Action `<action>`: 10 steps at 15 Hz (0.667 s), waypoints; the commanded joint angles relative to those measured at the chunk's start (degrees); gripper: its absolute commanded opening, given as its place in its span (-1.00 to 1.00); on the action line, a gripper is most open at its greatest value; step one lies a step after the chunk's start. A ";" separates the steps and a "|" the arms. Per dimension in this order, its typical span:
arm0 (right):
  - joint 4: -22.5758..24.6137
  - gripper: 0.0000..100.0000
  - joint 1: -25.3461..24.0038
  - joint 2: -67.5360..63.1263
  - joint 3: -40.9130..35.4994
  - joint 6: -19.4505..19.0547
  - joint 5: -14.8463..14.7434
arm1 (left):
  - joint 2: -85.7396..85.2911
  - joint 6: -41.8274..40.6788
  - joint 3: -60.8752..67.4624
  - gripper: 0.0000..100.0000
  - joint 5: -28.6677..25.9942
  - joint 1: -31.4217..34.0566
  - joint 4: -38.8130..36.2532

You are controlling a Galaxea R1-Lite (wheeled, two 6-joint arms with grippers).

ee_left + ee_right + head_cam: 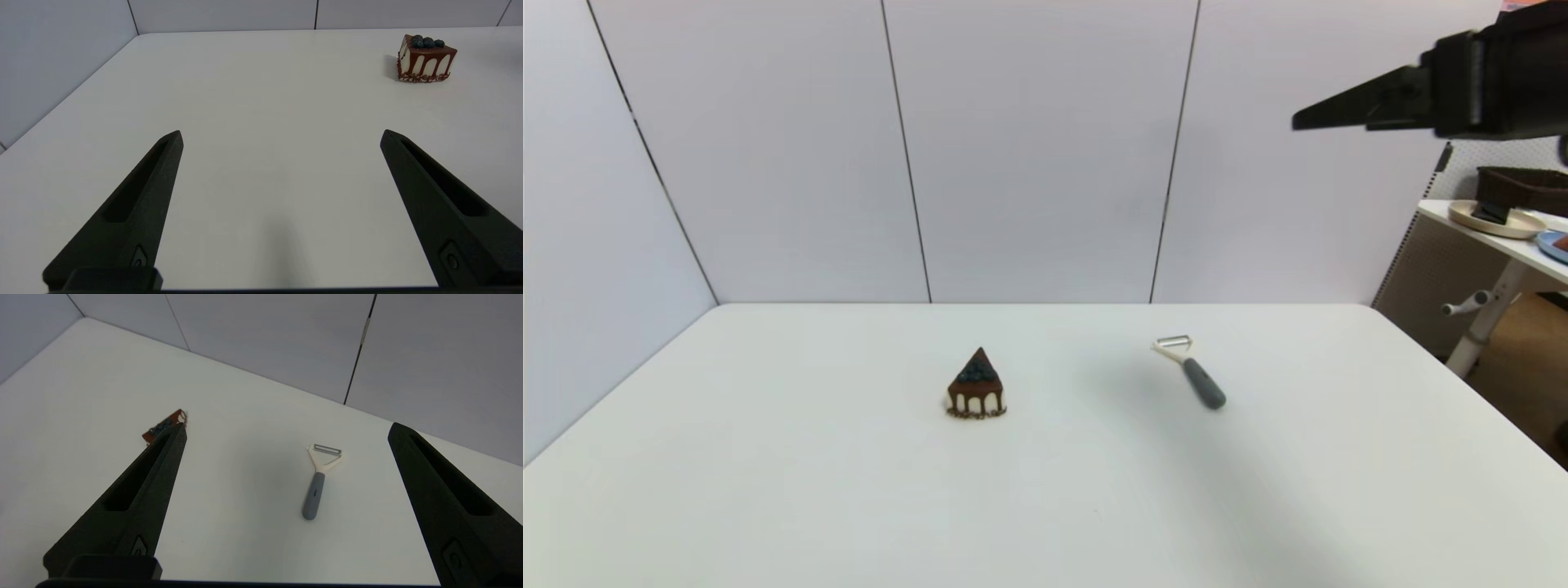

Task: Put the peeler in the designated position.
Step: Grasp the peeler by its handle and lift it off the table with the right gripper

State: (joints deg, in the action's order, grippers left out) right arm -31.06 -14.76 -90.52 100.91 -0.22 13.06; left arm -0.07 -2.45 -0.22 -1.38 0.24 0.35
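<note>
Smooth white table [768,490]; grey-handled, Y-shaped peeler [1191,371] lies flat

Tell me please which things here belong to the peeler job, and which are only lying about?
Belong to the job:
- the peeler, flat on the white table
- the right gripper, raised above the peeler, fingers open

Just lying about:
- the chocolate cake slice, to the peeler's left
- the left gripper, idle and open over bare tabletop
- the side table with dishes, off to the right
</note>
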 commanded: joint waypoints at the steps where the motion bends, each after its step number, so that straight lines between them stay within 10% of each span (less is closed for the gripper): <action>1: -0.49 1.00 -1.94 -14.69 0.78 -0.13 -1.28 | 0.07 -0.01 0.04 1.00 -0.03 0.02 0.00; 6: -0.58 1.00 -2.02 -25.32 0.60 -0.22 -2.51 | 0.07 -0.01 0.04 1.00 -0.03 0.02 0.00; 10: -0.58 1.00 -2.82 -32.00 0.69 -0.13 -9.98 | 0.07 -0.01 -0.04 1.00 -0.03 0.02 0.00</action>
State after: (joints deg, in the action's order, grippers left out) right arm -31.39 -17.27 -118.08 101.57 -0.41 4.79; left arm -0.07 -2.43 -0.22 -1.40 0.24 0.33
